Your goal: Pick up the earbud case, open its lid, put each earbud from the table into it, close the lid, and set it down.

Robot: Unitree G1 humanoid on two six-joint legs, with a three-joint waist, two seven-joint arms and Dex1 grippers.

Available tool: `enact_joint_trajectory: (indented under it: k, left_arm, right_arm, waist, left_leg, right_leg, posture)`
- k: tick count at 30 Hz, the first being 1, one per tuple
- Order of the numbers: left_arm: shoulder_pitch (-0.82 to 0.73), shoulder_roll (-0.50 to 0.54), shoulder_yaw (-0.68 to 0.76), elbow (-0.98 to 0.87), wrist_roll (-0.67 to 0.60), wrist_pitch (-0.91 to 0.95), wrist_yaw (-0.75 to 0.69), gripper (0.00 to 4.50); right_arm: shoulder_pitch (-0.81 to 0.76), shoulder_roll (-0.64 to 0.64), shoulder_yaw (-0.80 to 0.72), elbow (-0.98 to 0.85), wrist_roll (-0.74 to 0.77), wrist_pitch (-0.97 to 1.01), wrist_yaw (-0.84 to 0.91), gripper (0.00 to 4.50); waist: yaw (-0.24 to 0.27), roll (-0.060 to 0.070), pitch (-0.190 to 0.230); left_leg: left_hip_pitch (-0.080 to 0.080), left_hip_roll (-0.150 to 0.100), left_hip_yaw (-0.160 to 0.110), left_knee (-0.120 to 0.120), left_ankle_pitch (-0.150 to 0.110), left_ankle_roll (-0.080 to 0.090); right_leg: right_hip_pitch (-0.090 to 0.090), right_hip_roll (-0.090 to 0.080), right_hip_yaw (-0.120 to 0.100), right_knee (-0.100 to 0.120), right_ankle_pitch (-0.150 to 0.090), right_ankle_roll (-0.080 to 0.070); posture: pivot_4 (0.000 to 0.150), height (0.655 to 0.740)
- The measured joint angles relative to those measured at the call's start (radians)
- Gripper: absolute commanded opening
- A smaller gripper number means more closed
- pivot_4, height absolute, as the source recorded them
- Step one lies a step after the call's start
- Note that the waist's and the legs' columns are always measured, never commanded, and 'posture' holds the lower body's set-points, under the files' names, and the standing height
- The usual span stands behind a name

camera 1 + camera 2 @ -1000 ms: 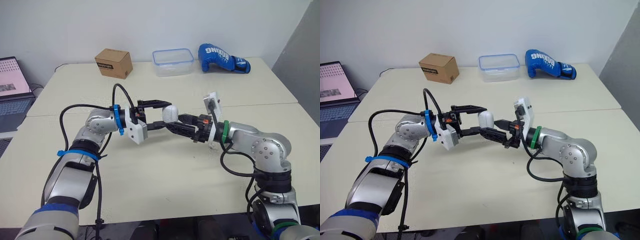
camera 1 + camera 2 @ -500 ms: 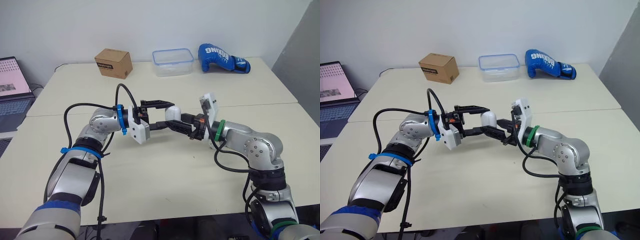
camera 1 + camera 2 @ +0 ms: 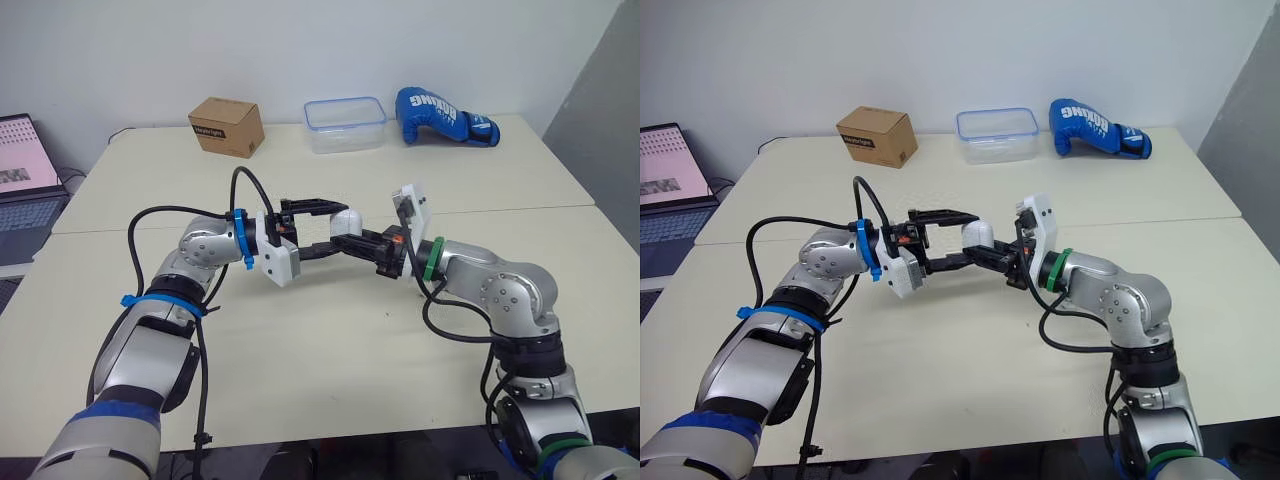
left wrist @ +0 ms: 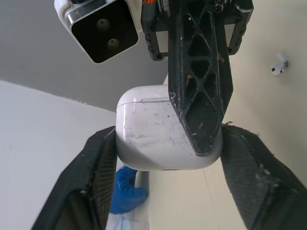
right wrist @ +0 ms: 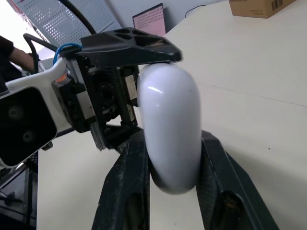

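The case (image 4: 148, 132), white with its lid shut, is held clear of the table (image 3: 330, 340) over its middle, between the two grippers. It is clamped at its two sides by the left gripper (image 3: 332, 226), whose fingers (image 4: 98, 158) are spread only as wide as the case. Its broad faces are pinched by the right gripper (image 5: 171, 140), whose fingers (image 5: 128, 165) are set narrowly and pressed against the shell; one of them is seen lying across the case front in the left wrist view. One earbud (image 4: 278, 64) is left lying on the table. Along the far edge a box (image 3: 227, 126), a container (image 3: 346, 124) and a glove (image 3: 440, 117) are ranged.
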Motion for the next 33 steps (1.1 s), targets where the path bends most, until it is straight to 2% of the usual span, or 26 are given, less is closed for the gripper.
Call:
enact_joint_trajectory:
  k: [1, 2, 5, 7, 10, 12, 15, 21, 33]
  left_arm:
    - [0.006, 0.0, -0.007, -0.013, -0.013, 0.008, -0.01, 4.35]
    - [0.009, 0.0, -0.011, -0.019, -0.03, 0.023, -0.023, 4.49]
    - [0.014, 0.001, -0.01, -0.078, -0.138, 0.157, -0.103, 4.5]
    - [0.019, 0.0, -0.005, -0.146, -0.22, 0.335, -0.189, 4.5]
    - [0.02, 0.007, 0.0, -0.256, -0.322, 0.686, -0.322, 3.89]
    - [0.019, 0.01, 0.002, -0.305, -0.339, 0.862, -0.37, 3.26]
    - [0.014, 0.007, -0.002, -0.357, -0.318, 1.015, -0.418, 2.27]
    - [0.014, 0.001, -0.006, -0.408, -0.214, 1.097, -0.436, 2.27]
    - [-0.005, -0.041, -0.006, -0.35, -0.11, 1.03, -0.441, 2.27]
  right_arm:
    - [0.0, -0.004, -0.007, 0.012, -0.006, -0.004, -0.008, 0.84]
    - [0.0, -0.013, -0.011, 0.025, -0.022, -0.01, -0.019, 0.84]
    - [0.002, -0.052, -0.03, 0.087, -0.092, -0.039, -0.066, 0.84]
    - [0.004, -0.103, 0.0, 0.115, -0.167, -0.079, -0.073, 0.84]
    - [0.001, -0.252, 0.157, 0.121, -0.332, -0.184, -0.004, 0.84]
    - [-0.001, -0.311, 0.249, 0.107, -0.416, -0.251, 0.061, 0.84]
    - [-0.021, -0.332, 0.349, 0.074, -0.486, -0.32, 0.149, 0.84]
    - [-0.057, -0.368, 0.42, 0.017, -0.591, -0.378, 0.244, 0.84]
    - [-0.099, -0.372, 0.47, -0.063, -0.709, -0.365, 0.321, 0.84]
  waist:
    - [0.0, 0.0, 0.0]
    - [0.0, 0.0, 0.0]
    - [0.0, 0.0, 0.0]
    - [-0.003, 0.0, 0.0]
    - [-0.011, 0.0, 0.0]
    - [-0.024, 0.0, 0.0]
    - [-0.043, 0.0, 0.001]
    - [-0.043, -0.001, 0.001]
    - [-0.03, -0.001, 0.001]
  left_leg:
    - [0.0, 0.0, 0.0, 0.0, 0.0, 0.0]
    - [0.0, 0.0, 0.0, 0.0, 0.0, 0.0]
    - [0.0, 0.0, 0.0, 0.0, 0.0, 0.0]
    - [0.0, 0.0, 0.0, 0.0, 0.0, 0.0]
    - [-0.001, 0.0, 0.0, 0.0, 0.0, 0.0]
    - [-0.001, 0.0, 0.0, -0.001, 0.0, 0.0]
    - [-0.001, 0.0, 0.0, -0.001, 0.0, 0.0]
    - [-0.001, 0.0, 0.0, -0.001, 0.0, 0.0]
    - [-0.001, 0.0, 0.001, 0.0, 0.0, 0.0]
  right_leg:
    - [0.0, 0.0, 0.0, 0.0, 0.0, 0.0]
    - [0.0, 0.0, 0.0, 0.0, 0.0, 0.0]
    - [0.0, 0.0, 0.0, 0.0, 0.0, 0.0]
    - [0.0, 0.0, 0.0, 0.0, 0.0, 0.0]
    - [-0.001, 0.0, 0.0, 0.001, -0.002, 0.003]
    - [-0.001, 0.001, 0.0, 0.001, -0.002, 0.003]
    - [-0.001, 0.001, 0.0, 0.0, -0.002, 0.003]
    - [0.0, 0.0, 0.0, 0.0, -0.002, 0.003]
    - [-0.001, 0.0, 0.0, 0.0, -0.002, 0.003]
  posture:
    - [0.15, 0.74]
    - [0.15, 0.74]
    - [0.15, 0.74]
    - [0.15, 0.74]
    - [0.15, 0.74]
    - [0.15, 0.74]
    - [0.15, 0.74]
    - [0.15, 0.74]
    - [0.15, 0.74]
